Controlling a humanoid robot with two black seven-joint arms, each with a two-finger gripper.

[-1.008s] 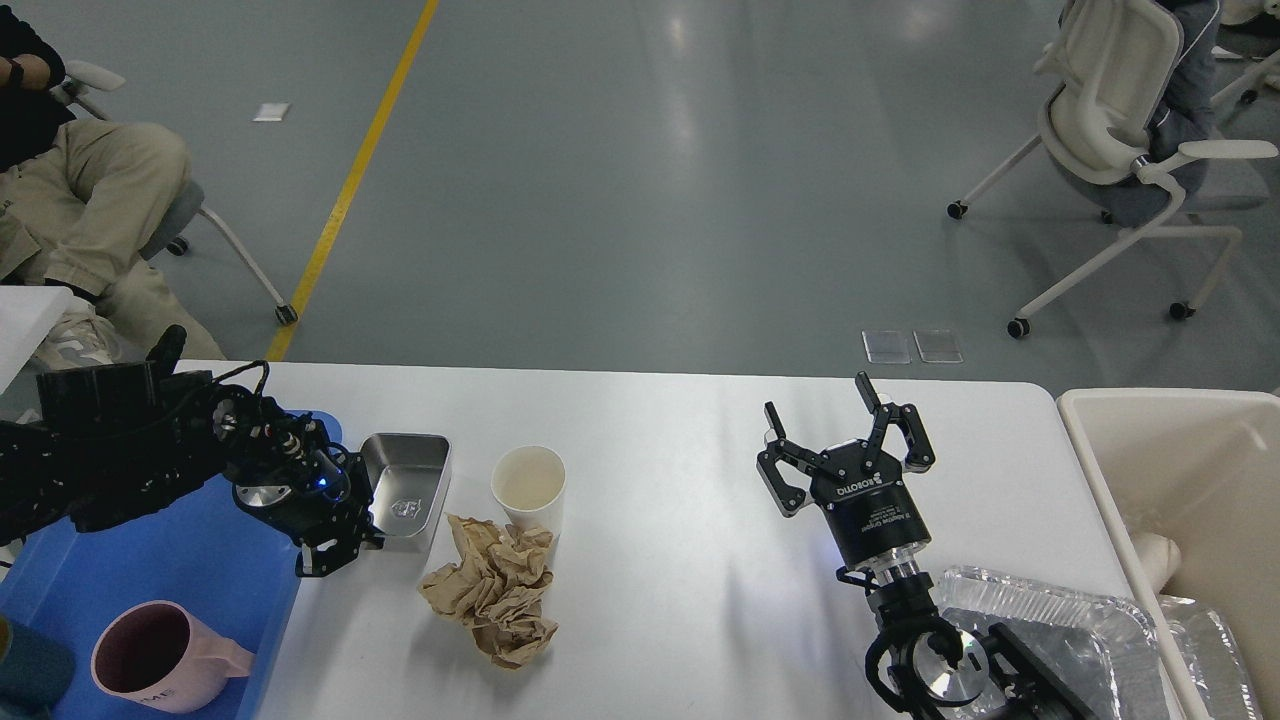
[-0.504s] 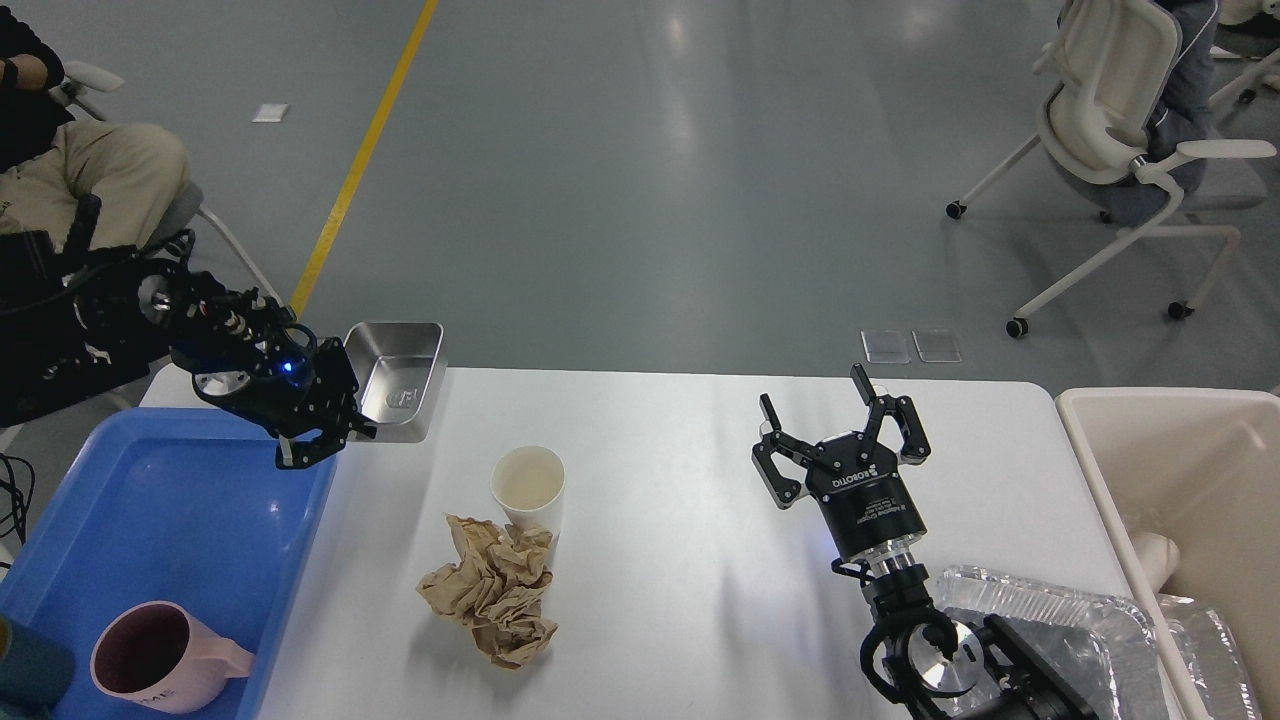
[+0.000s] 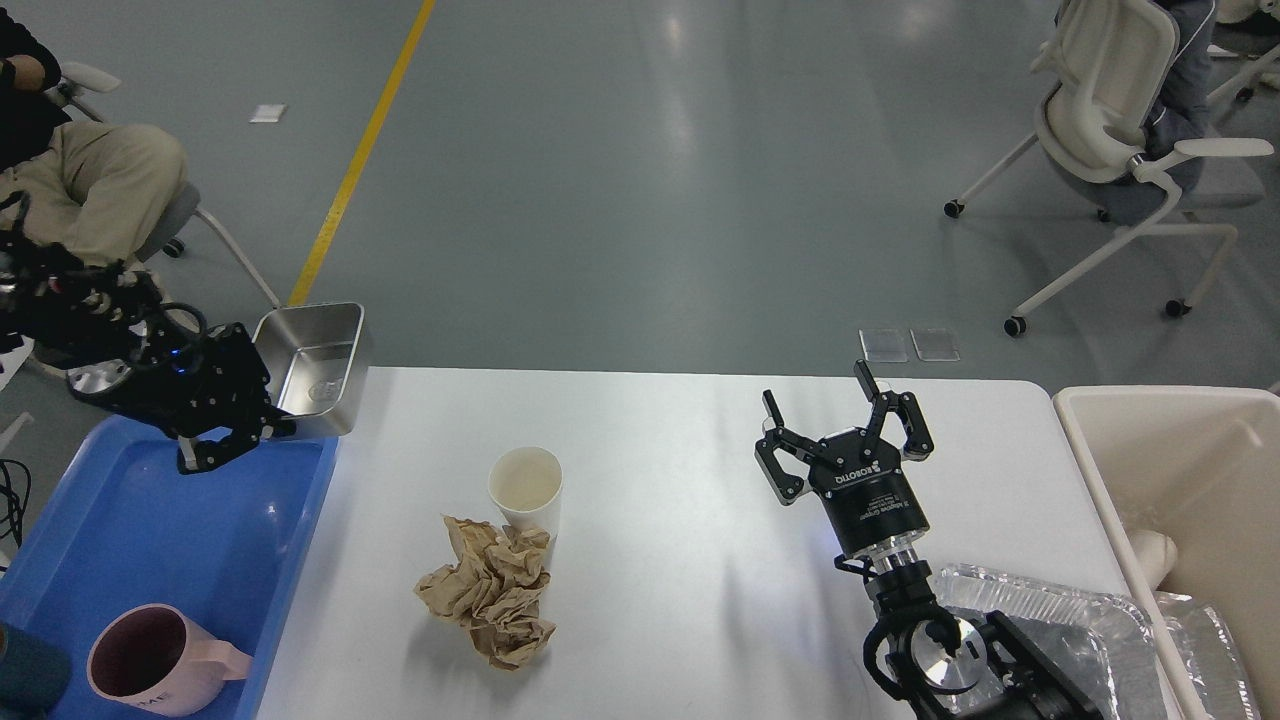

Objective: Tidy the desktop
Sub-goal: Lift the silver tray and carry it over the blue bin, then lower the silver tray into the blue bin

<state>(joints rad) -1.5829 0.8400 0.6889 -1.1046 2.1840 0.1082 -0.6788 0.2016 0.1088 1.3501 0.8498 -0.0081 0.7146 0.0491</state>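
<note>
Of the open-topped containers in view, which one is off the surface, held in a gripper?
The small steel tin, gripped at its rim by the left gripper near the blue tray. The paper cup stands on the desktop, and the pink mug sits in the tray.

The desktop (image 3: 700, 560) is open across its middle, from the far edge to the near edge, between the paper cup (image 3: 525, 488) and the right gripper (image 3: 843, 420).

Left of centre, the upright cup and the crumpled brown paper (image 3: 490, 590) touching its near side block passage.

At the near right corner a foil tray (image 3: 1050, 620) lies under the right arm, against the cream bin (image 3: 1170, 470) along the right edge.

Along the left edge the blue tray (image 3: 150, 530) holds a pink mug (image 3: 160, 670). At the far left corner the left gripper (image 3: 245, 440), apparently clamped on a steel tin (image 3: 315, 365), occupies the air above the tray's far end.
</note>
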